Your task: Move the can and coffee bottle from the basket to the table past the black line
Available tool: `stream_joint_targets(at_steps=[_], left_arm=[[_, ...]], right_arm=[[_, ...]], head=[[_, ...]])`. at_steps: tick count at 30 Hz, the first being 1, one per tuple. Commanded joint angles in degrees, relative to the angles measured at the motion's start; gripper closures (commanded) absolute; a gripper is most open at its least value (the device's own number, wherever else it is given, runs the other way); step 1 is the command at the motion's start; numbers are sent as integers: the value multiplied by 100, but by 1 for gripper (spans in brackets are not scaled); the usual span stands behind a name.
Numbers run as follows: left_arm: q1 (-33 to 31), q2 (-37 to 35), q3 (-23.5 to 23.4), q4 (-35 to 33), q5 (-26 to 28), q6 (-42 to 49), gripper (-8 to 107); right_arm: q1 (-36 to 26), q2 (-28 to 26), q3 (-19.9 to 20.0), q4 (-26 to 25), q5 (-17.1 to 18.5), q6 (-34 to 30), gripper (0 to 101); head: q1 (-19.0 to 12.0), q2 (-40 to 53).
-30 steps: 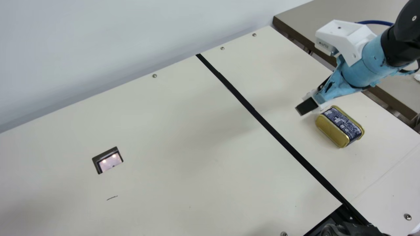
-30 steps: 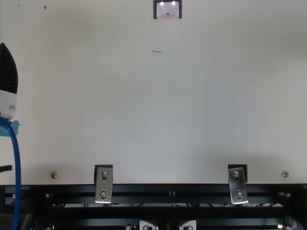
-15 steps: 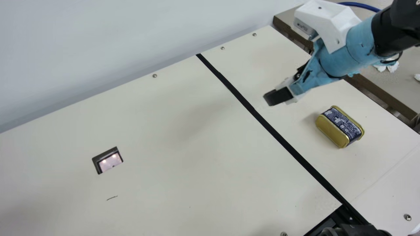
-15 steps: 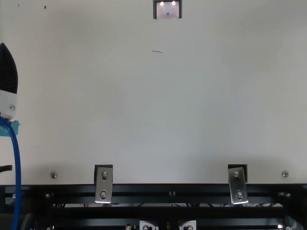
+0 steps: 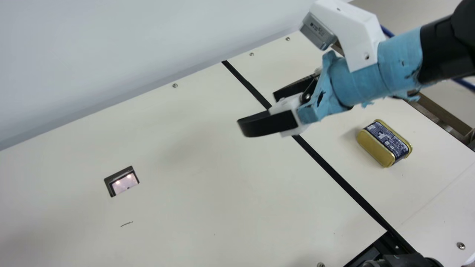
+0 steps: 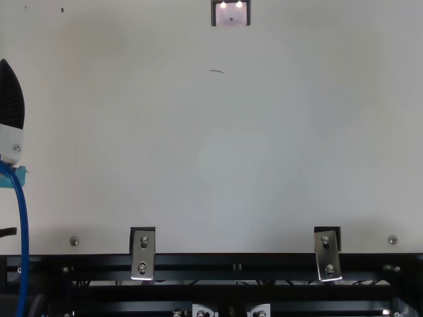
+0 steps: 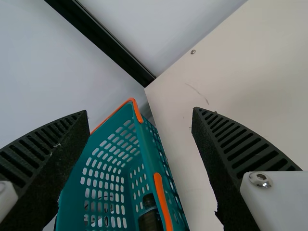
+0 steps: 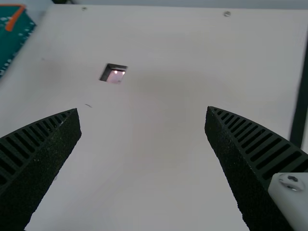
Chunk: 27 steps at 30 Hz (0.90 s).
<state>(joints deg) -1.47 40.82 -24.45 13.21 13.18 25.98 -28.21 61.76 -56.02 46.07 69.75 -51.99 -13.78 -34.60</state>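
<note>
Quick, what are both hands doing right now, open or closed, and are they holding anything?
Left hand: open, fingers wide apart, holding nothing.
Right hand: open too, holding nothing.

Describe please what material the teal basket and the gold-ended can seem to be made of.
The basket looks like smooth moulded plastic, with a satin finish: its thin walls have many regular slots. The orange rim pieces also look like plastic, perhaps softer.

The can is probably metal, given its shiny gold rims. Its dark blue printed band could be paper or direct print.
</note>
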Motion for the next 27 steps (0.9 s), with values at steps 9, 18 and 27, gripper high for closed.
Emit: stream_joint_targets(at_steps=[9,18,27], left_arm=[[0,0,0,0,0,0,9],[0,0,0,0,0,0,9],[0,0,0,0,0,0,9]], right_arm=[[858,-1160,361,605,15,769,0],[1163,-1781,335,360,39,1402,0],[1156,-1874,340,288,38,1483,0]], head=[[-92,82],[-92,82],[-92,82]])
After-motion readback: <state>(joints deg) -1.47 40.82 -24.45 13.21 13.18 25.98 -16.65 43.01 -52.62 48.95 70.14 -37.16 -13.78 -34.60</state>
